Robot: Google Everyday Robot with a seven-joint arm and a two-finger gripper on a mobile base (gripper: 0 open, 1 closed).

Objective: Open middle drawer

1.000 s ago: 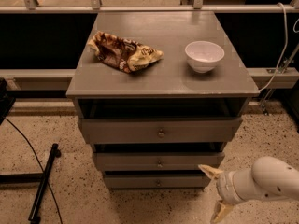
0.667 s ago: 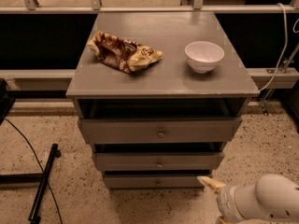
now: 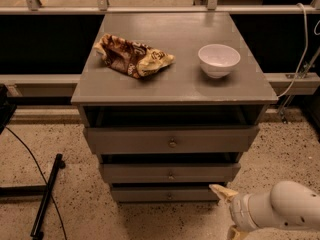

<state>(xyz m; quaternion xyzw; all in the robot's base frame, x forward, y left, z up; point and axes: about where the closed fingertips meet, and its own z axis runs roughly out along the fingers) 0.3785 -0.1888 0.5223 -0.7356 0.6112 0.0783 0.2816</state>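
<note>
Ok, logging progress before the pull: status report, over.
Hand open, low right of the grey wooden cabinet, level with its bottom drawer. Grey wooden middle drawer not gripped, small round metal knob untouched. Nothing between hand and knob.

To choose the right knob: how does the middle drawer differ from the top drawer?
The top drawer has a taller, wider front than the middle drawer. The gripper sits lower right, nearer the middle drawer than the top drawer. Both are grey with central knobs.
</note>
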